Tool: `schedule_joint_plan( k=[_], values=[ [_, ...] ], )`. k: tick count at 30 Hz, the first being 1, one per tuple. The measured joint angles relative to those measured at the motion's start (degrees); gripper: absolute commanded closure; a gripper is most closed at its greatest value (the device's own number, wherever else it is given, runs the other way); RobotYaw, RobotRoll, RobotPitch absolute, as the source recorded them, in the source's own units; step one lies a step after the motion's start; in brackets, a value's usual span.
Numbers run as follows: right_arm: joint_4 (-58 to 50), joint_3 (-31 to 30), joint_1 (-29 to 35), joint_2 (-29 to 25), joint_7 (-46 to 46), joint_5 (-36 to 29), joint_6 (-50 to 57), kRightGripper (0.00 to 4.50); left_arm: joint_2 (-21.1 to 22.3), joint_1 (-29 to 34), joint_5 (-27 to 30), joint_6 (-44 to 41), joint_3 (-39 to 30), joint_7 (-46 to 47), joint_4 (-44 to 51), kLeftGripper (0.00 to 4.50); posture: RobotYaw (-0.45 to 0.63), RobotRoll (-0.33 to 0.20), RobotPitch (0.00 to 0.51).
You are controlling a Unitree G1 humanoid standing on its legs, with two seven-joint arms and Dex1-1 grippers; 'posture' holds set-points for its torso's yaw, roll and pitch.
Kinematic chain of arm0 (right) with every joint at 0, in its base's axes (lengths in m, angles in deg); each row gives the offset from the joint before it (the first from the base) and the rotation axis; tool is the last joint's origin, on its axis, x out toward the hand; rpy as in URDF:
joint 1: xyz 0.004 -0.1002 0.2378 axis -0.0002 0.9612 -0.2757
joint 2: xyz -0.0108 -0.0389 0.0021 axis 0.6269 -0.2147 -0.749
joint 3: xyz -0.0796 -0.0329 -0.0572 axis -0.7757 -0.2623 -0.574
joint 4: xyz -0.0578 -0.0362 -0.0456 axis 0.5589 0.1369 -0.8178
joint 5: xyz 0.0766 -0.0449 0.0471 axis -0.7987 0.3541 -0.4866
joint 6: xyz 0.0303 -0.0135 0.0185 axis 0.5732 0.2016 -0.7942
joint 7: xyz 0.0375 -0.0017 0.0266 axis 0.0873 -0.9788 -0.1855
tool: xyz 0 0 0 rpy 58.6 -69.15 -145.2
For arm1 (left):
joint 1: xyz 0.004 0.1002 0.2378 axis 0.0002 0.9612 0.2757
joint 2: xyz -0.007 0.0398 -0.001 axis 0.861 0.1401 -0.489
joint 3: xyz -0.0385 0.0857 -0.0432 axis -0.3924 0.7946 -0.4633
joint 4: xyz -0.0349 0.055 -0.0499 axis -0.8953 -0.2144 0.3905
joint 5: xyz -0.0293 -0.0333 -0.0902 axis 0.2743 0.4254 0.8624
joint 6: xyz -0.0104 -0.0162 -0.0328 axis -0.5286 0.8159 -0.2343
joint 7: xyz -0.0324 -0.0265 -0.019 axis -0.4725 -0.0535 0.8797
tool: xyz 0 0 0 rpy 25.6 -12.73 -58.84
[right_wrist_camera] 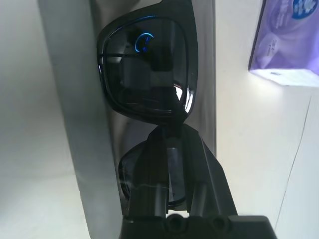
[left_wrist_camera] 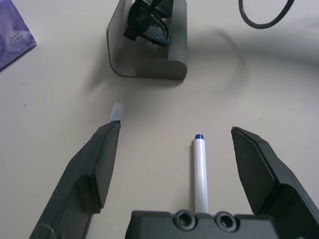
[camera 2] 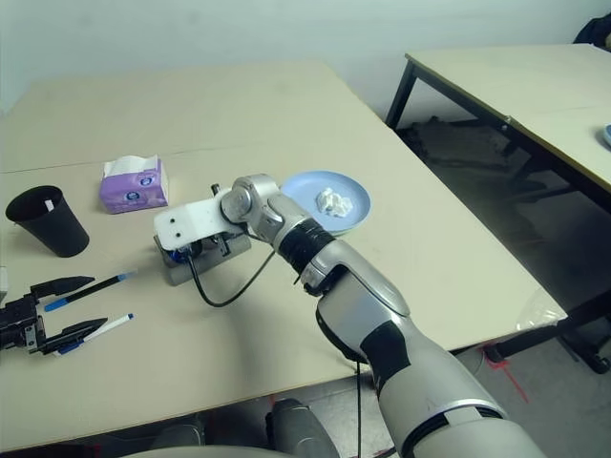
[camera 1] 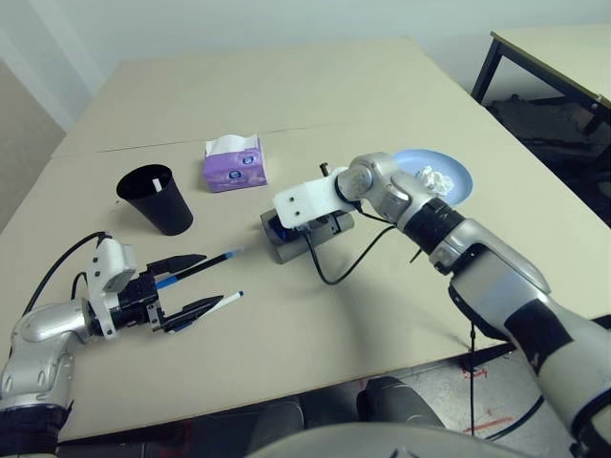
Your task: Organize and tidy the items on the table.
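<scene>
My left gripper (camera 1: 210, 280) stands open low over the table (camera 1: 382, 315) at the near left. The white pen (left_wrist_camera: 201, 174) lies between its fingers. The black pen (camera 1: 215, 260) runs along the far finger, its pale tip (left_wrist_camera: 116, 112) poking out past it. At mid-table my right gripper (right_wrist_camera: 169, 137) reaches down into the grey glasses case (camera 1: 286, 246), shut on the black sunglasses (right_wrist_camera: 144, 69) that lie inside. A white tissue wad (camera 1: 436, 178) rests on the blue plate (camera 1: 458, 167) behind my right arm. The black cup (camera 1: 158, 200) stands upright at the left.
A purple tissue pack (camera 1: 234, 162) sits behind the case. A black cable (camera 1: 334, 272) loops onto the table from my right wrist. A second table with black legs (camera 1: 563, 48) stands at the far right.
</scene>
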Motion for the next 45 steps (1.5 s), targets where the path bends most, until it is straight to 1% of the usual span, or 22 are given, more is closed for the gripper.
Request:
schedule_joint_plan(
  k=[5, 11, 19, 20, 22, 23, 26, 29, 30, 34, 37, 39, 42, 45],
  values=[
    [2.73, 0.00, 0.01, 0.99, 0.52, 1.09, -1.03, 4.35, -0.09, 0.14, 0.03, 0.00, 0.00, 0.01, 0.04, 0.00, -0.06, 0.000, 0.029],
    [3.23, 0.10, 0.00, 1.44, 0.27, 1.62, -1.04, 4.35, -0.12, 0.14, 0.05, 0.00, 0.00, 0.03, 0.08, 0.00, -0.06, 0.000, 0.026],
    [-2.48, 0.41, 1.56, 0.28, -5.92, 1.00, 1.59, 4.35, -0.13, -0.03, 0.06, 0.00, 0.00, 0.06, 0.11, 0.00, -0.07, 0.000, 0.020],
    [-3.05, 0.41, 1.71, 0.15, -6.14, 1.00, 1.83, 3.62, -0.13, -0.07, 0.06, 0.00, 0.00, 0.06, 0.10, 0.00, -0.07, 0.000, 0.018],
    [-3.55, 0.55, 1.73, 0.12, -6.23, 0.93, 2.26, 3.10, -0.13, -0.24, 0.05, 0.00, 0.00, 0.06, 0.10, 0.00, -0.07, 0.000, 0.017],
    [-3.67, 1.11, 1.73, 0.13, -6.01, 0.88, 2.57, 2.67, -0.13, -0.45, 0.04, 0.00, 0.00, 0.06, 0.10, 0.00, -0.07, 0.000, 0.015],
    [-3.73, 2.38, 1.48, 0.08, -5.25, 0.85, 2.78, 1.61, -0.13, -0.69, 0.03, 0.00, 0.01, 0.05, 0.10, 0.00, -0.08, 0.000, 0.013],
    [-3.75, 3.12, 0.55, 0.06, -4.98, 0.82, 2.79, 0.36, -0.13, -0.91, 0.01, 0.00, 0.01, 0.05, 0.10, 0.00, -0.08, 0.000, 0.012],
    [-3.91, 3.69, 0.14, 0.03, -4.98, 0.76, 2.82, 0.04, -0.14, -1.03, 0.00, 0.00, 0.02, 0.05, 0.10, 0.00, -0.08, 0.000, 0.011],
    [-5.88, 5.72, -1.18, -0.39, -5.62, 0.07, 4.04, 0.04, -0.16, -1.37, -0.08, 0.00, 0.06, 0.04, 0.09, 0.00, -0.09, 0.000, 0.011],
    [-10.68, 7.99, -1.14, -1.57, -8.74, -2.56, 7.04, 0.04, -0.24, -1.59, -0.09, -0.02, 0.09, 0.05, 0.09, 0.00, -0.08, 0.000, 0.011],
    [-16.36, 9.51, -0.62, -3.40, -11.61, -4.58, 10.12, 0.04, -0.32, -1.66, -0.10, -0.03, 0.12, 0.05, 0.09, 0.00, -0.08, 0.000, 0.012],
    [-25.54, 11.34, 3.02, -6.19, -15.72, -7.67, 15.58, 0.04, -0.43, -1.66, -0.13, -0.08, 0.15, 0.06, 0.10, 0.00, -0.08, 0.000, 0.014],
    [-34.67, 12.87, 8.55, -9.39, -18.93, -11.41, 22.96, 0.04, -0.54, -1.56, -0.11, -0.13, 0.15, 0.12, 0.18, 0.00, -0.07, 0.000, 0.017]
  ],
)
